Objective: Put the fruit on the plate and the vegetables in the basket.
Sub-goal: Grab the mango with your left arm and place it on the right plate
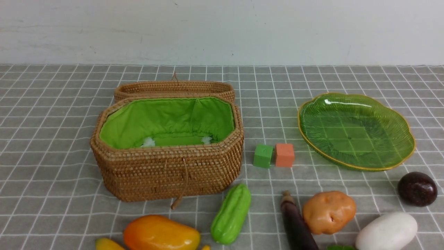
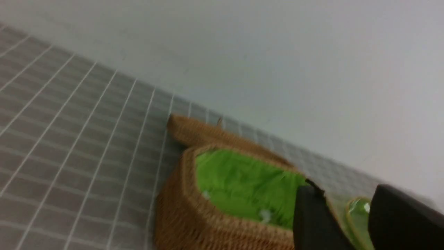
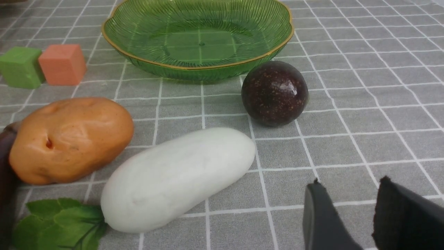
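Note:
The open woven basket (image 1: pixel 166 166) with green lining stands left of centre and holds no vegetables. The green glass plate (image 1: pixel 357 163) at right holds no fruit. Along the front lie the mango (image 1: pixel 161 233), a banana tip (image 1: pixel 107 244), green gourd (image 1: pixel 231 213), eggplant (image 1: pixel 296 225), potato (image 1: pixel 329 211), white oval vegetable (image 1: pixel 386 232) and maroon fruit (image 1: pixel 417 189). My left gripper (image 2: pixel 347 194) is open in the air, left of the basket (image 2: pixel 194 215). My right gripper (image 3: pixel 350 187) is open above bare cloth, near the white vegetable (image 3: pixel 180 177) and maroon fruit (image 3: pixel 274 93). Neither arm shows in the front view.
A small green cube (image 1: pixel 263 156) and an orange cube (image 1: pixel 284 155) sit side by side between basket and plate. The basket's lid (image 1: pixel 173 88) lies folded back behind it. A green leaf (image 3: pixel 59 222) lies by the white vegetable. A white wall bounds the far edge.

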Tool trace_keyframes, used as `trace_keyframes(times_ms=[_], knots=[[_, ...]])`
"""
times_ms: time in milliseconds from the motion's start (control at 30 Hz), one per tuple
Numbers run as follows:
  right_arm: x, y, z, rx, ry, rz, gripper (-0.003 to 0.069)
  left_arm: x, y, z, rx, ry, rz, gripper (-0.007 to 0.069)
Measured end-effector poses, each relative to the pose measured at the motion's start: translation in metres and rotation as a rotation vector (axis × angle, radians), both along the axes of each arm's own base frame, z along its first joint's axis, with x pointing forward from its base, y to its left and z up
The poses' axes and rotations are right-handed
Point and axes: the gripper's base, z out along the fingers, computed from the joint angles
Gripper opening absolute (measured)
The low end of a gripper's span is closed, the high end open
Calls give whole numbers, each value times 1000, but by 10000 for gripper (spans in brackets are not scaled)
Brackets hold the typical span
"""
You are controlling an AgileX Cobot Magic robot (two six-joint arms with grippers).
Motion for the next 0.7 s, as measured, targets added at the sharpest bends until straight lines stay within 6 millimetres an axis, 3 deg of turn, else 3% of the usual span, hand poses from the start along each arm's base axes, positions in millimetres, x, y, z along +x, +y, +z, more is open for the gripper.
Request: trace_keyframes(times_ms=[267,467,500,633,700], knots=[[0,0,0,0,0,0,242,49,-1,-25,107,303,2,239],[0,0,0,0,0,0,242,82,-17,-34,292,511,-210,253],[0,0,0,0,0,0,242,94,-28,-37,335,552,-321,274],[0,0,0,0,0,0,242,113,-51,-51,417,621,-492,346],[0,0,0,0,0,0,242,124,-71,-69,513,677,-613,447]])
